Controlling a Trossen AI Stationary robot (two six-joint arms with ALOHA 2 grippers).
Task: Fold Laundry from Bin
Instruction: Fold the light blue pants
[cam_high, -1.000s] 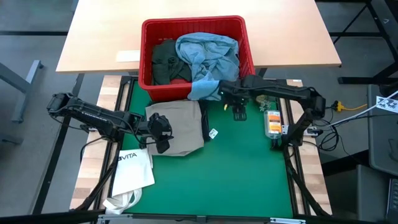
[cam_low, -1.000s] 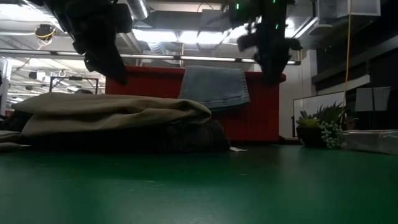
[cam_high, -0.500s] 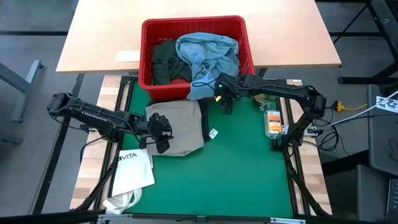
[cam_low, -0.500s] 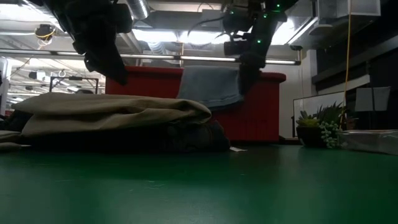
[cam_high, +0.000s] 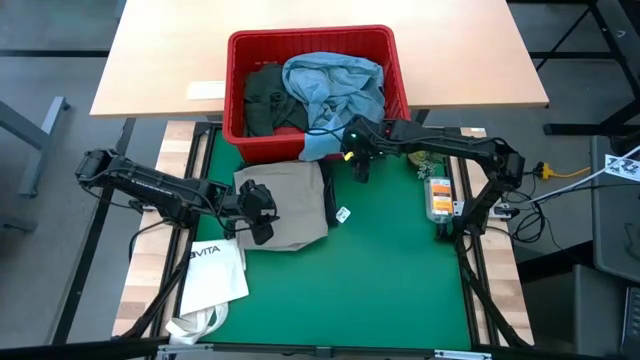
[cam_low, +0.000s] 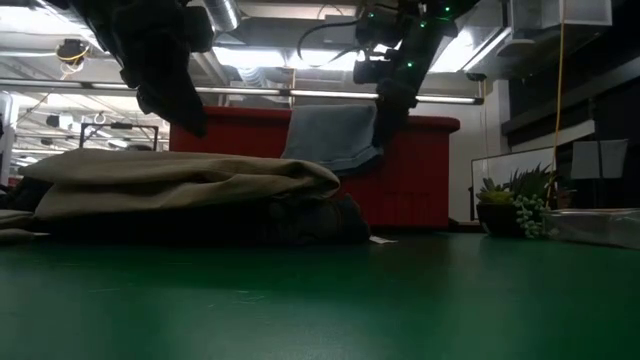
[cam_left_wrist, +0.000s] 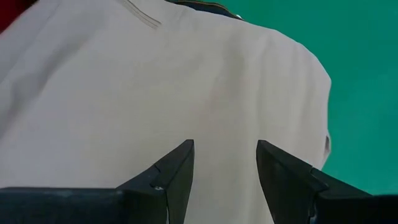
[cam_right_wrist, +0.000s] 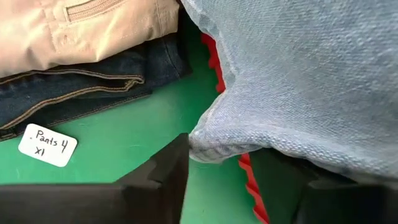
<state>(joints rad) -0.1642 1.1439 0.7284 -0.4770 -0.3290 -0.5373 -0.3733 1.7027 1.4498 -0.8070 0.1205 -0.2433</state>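
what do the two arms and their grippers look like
Both arms are dark, slim and jointed. The right arm shows small green lights near its wrist and a thin black cable looping beside it. The left gripper and right gripper each have two dark, wedge-shaped fingers tapering to blunt tips. A small yellow mark is visible on the right arm near its gripper.

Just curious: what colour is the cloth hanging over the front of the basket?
Light blue denim: the jeans draped over the red bin, clearest in the right wrist view.
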